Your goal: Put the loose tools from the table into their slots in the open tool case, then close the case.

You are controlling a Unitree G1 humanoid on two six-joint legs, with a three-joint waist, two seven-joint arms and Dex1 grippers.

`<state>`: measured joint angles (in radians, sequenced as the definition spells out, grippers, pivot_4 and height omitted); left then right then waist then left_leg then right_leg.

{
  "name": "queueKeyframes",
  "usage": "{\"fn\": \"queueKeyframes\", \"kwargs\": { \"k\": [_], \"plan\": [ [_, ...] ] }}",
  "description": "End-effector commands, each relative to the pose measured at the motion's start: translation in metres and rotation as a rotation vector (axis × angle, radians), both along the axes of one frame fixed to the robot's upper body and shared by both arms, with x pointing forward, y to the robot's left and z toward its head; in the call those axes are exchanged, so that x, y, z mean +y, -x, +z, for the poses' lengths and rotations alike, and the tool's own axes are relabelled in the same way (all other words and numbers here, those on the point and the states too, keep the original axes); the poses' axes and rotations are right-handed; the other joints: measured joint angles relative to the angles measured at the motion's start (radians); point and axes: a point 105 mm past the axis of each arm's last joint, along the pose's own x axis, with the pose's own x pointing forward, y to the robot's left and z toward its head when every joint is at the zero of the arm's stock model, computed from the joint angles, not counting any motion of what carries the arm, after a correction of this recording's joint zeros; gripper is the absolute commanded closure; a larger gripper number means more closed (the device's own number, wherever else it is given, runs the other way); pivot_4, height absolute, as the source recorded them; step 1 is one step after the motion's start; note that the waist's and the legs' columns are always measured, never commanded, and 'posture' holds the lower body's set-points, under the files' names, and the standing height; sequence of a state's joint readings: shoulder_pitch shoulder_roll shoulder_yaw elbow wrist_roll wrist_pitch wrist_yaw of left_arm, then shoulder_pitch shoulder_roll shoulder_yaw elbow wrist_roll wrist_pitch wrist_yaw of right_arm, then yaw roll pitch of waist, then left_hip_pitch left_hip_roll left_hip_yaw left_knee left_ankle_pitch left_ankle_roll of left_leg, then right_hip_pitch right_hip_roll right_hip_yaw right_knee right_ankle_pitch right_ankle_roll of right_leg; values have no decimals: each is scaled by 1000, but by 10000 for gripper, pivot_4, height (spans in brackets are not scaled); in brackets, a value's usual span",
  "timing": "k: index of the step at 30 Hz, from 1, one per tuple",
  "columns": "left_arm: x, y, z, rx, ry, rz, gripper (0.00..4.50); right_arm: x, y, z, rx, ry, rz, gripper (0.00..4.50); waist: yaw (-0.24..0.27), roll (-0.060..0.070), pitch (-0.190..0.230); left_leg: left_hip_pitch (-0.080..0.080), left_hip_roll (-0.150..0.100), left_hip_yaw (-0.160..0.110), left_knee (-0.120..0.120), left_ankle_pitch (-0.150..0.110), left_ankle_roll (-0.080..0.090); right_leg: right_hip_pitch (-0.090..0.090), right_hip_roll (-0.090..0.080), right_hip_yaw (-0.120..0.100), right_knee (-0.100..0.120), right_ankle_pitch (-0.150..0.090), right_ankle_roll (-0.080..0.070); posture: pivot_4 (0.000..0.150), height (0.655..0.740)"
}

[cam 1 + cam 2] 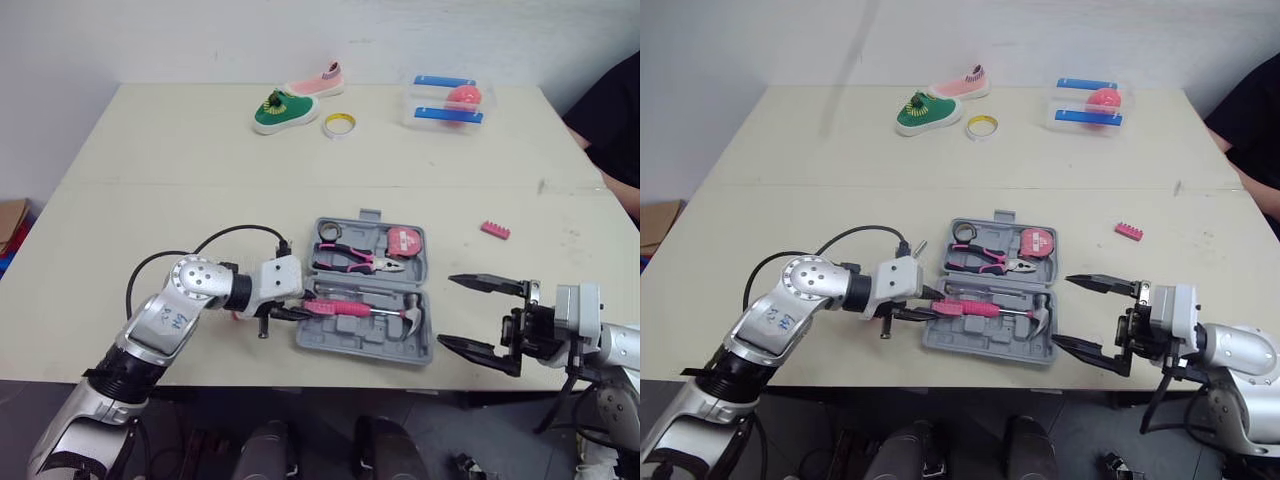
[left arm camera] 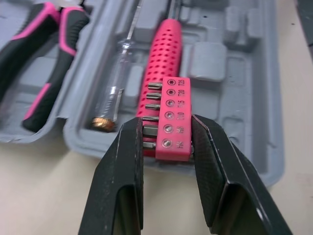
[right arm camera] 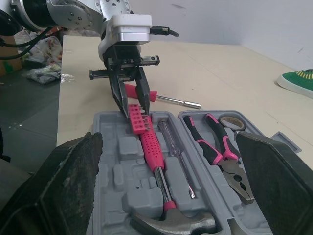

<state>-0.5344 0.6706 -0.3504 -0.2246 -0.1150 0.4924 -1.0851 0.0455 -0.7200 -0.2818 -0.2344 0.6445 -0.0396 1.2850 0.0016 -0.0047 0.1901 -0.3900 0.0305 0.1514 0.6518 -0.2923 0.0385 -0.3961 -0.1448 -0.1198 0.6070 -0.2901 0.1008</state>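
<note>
Between your left gripper's (image 2: 167, 131) black fingers sits the pink plastic bit holder (image 2: 168, 110), clamped at one end and poised over the left rim of the open grey plastic tool case (image 1: 350, 342). The case lies by the near edge of the cream table (image 1: 150, 200). You're mid-placement. The holder hangs above the pink-handled hammer (image 1: 345, 308), so I judge the next move is shifting it to a free recess, lowering, then letting go. A pink-handled screwdriver (image 3: 161, 98) lies loose just outside that rim, and a second pink bit strip (image 1: 495, 230) lies toward the right edge. Your right gripper (image 1: 447, 310) hovers spread wide beside the case's right side.
</note>
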Motion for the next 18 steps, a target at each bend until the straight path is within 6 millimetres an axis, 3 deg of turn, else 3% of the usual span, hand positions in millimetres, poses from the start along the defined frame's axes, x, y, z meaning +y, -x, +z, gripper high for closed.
{"fn": "queueKeyframes", "kwargs": {
  "k": [1, 10, 18],
  "plan": [
    [-5, 6, 6, -12, -14, -44, 37801, 4, 2, 7, -35, 2, 16, 0, 0, 0, 0, 0, 0, 0, 0, 0, 0, 0, 0, 0, 0, 0, 0, 1500, 7400],
    [-5, 1, -9, -4, -75, 24, 37801, 0, 3, 3, -37, -4, -1, 0, 1, 0, 0, 0, 0, 0, 1, 0, 1, 0, -1, 0, 1, 0, 0, 1500, 7400],
    [-15, -2, -9, -40, -54, 22, 37801, -9, 4, -10, -29, -10, -13, 0, 14, 0, 0, 0, -1, -2, 4, 0, 1, 2, -1, 0, 2, 0, 0, 1500, 7400]
  ]
}}
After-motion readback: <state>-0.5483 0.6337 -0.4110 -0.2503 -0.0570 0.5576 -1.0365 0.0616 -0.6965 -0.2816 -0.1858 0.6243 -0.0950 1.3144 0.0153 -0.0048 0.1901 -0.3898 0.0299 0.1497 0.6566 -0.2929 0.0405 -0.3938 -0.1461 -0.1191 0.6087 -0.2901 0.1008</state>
